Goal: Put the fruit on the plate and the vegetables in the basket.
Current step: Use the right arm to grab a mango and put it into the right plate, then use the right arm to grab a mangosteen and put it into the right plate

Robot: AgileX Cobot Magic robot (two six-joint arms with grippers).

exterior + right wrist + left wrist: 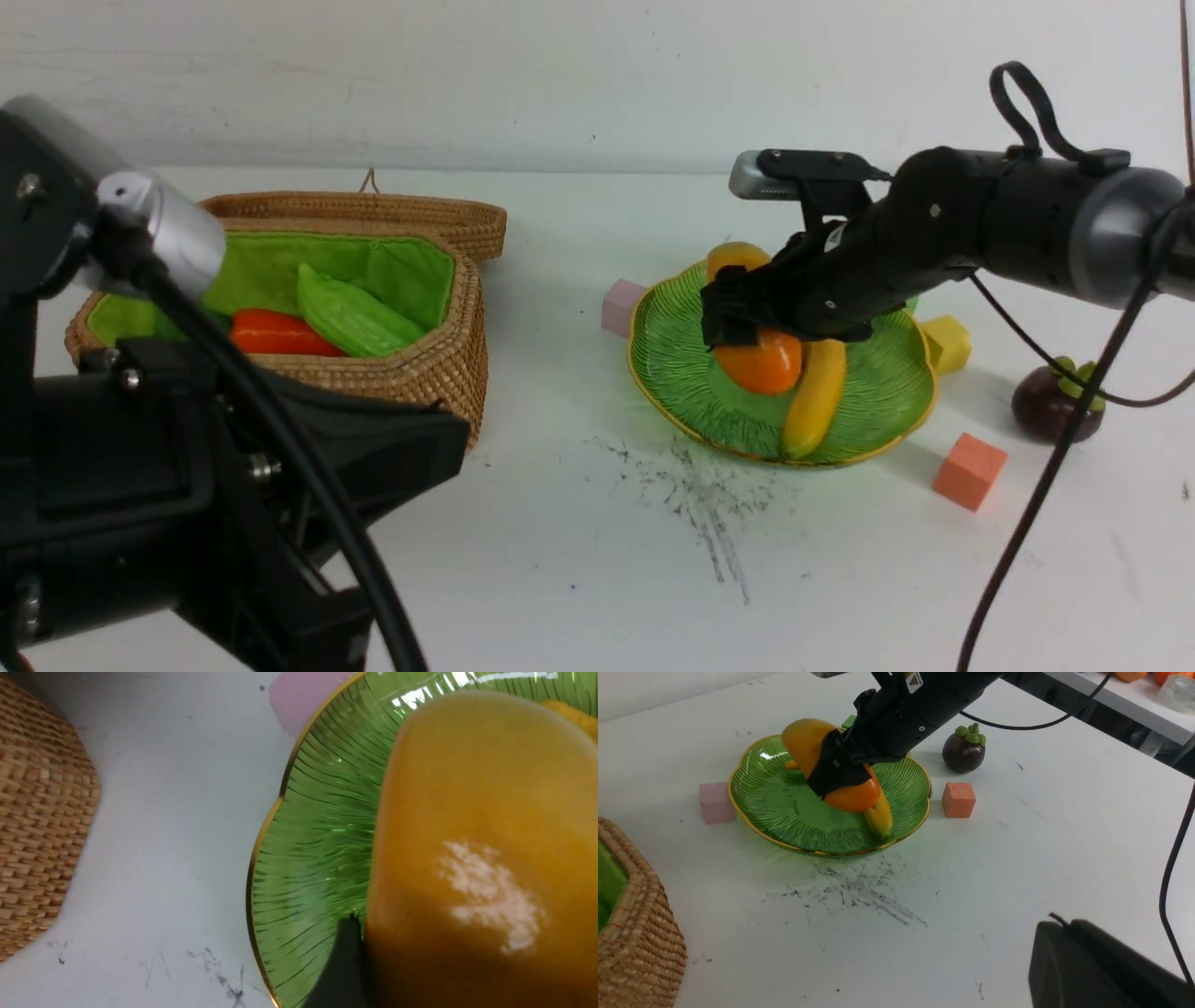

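My right gripper (747, 327) reaches over the green plate (686, 378) with its jaws round the orange-yellow mango (767, 366), whose low end rests against the banana (814, 397) lying on the plate. In the right wrist view the mango (476, 812) fills the right part of the frame, and one of the fingers (345, 966) lies against its side. The dark purple mangosteen (1046, 403) stands on the table right of the plate. The wicker basket (439, 364) at the left holds the orange-red carrot (275, 333) and the green bumpy gourd (355, 317). My left gripper (1057, 926) is shut and empty, hanging above the table.
Small cubes lie round the plate: a pink cube (623, 306) at its left, a yellow cube (948, 343) at its right, an orange cube (969, 469) in front right, and a green cube (850, 721) behind. The basket's lid (373, 210) stands open at the back.
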